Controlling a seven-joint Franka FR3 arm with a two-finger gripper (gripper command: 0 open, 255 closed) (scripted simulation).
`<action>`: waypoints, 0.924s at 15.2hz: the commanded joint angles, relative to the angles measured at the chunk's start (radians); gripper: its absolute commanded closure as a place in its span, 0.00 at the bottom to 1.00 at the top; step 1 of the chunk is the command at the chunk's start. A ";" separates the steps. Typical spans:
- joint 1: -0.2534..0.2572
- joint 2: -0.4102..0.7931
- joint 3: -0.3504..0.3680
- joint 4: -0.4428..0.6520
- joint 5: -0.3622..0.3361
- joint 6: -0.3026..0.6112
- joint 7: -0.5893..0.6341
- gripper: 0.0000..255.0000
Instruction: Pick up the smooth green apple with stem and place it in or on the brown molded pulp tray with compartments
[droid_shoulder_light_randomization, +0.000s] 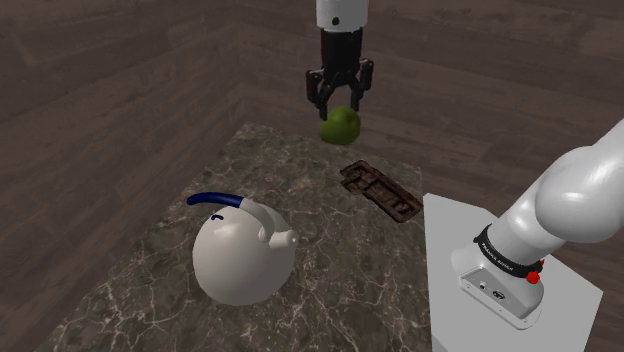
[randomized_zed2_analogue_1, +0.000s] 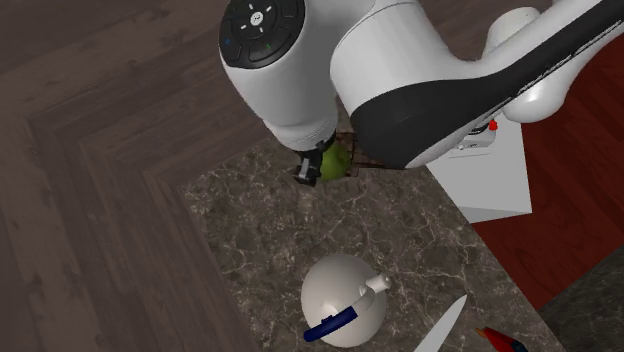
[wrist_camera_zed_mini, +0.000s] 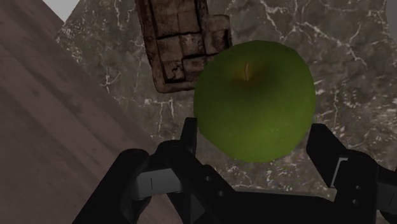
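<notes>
Wrist view: gripper (wrist_camera_zed_mini: 254, 137) clamped on green apple (wrist_camera_zed_mini: 254, 98), one finger each side across its widest part, stem up, probably for a stable carry. Brown tray (wrist_camera_zed_mini: 181, 44) lies beyond the fingertips, below; apple not yet over it.

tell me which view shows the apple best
The wrist view: the apple is close and large, stem showing, between the fingers. The shoulder view shows it small under the gripper; the second exterior view has it partly hidden by the arm.
</notes>
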 joint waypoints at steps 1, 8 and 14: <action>-0.011 -0.098 -0.024 -0.086 0.029 -0.005 -0.050 1.00; -0.014 -0.374 -0.120 -0.306 0.065 -0.057 -0.182 1.00; -0.012 -0.417 -0.132 -0.403 0.069 -0.003 -0.203 1.00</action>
